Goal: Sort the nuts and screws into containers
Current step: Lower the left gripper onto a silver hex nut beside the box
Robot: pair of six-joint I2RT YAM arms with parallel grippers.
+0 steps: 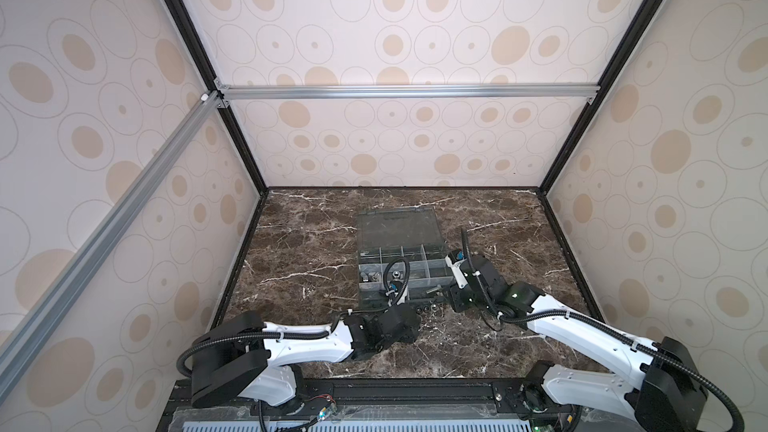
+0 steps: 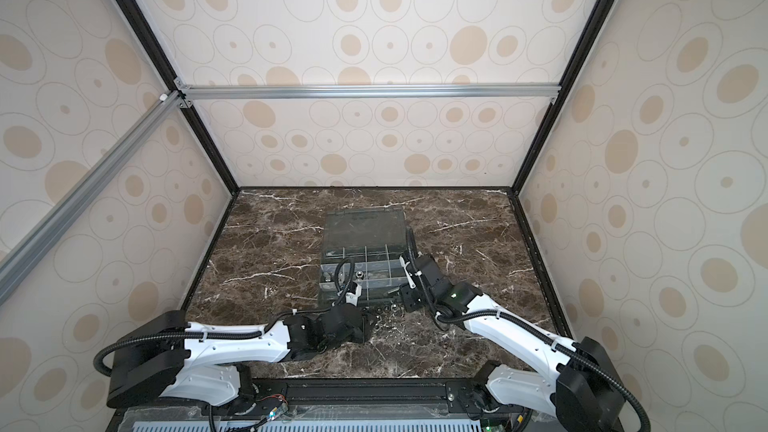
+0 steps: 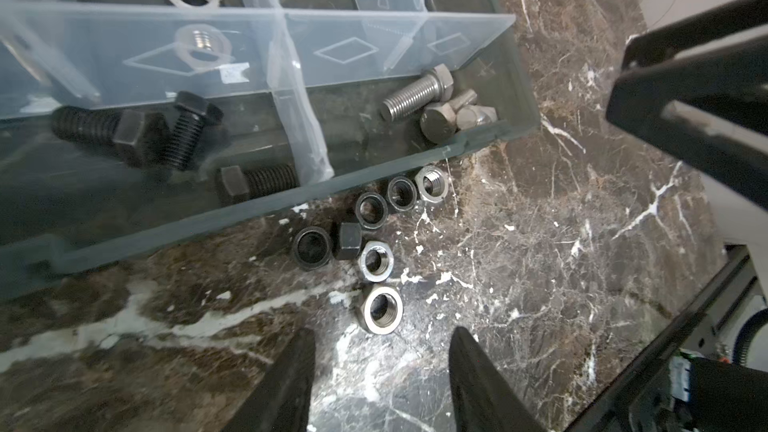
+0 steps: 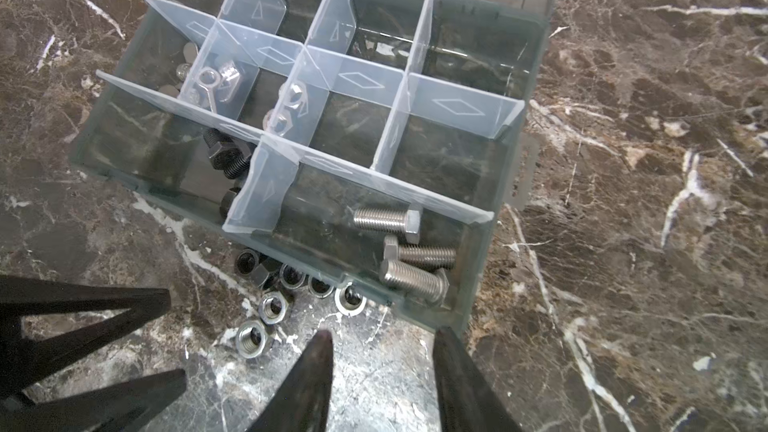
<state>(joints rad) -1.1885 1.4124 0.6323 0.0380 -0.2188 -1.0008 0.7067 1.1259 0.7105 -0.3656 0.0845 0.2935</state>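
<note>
Seven nuts (image 3: 374, 261) lie on the table (image 3: 540, 243) beside the box (image 3: 166, 222) (screws (image 3: 415, 97) inside). Left gripper (image 3: 382, 331) and right gripper (image 4: 385, 331): jaws apart, holding nothing.

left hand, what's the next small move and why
Probably ease the left hand forward until it straddles the nearest silver nut. The hand is open and empty, and that nut lies loose on the table right ahead, outside the box.

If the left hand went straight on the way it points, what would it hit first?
Probably the nearest silver nut, lying just ahead of the left hand; depth is unclear.
</note>
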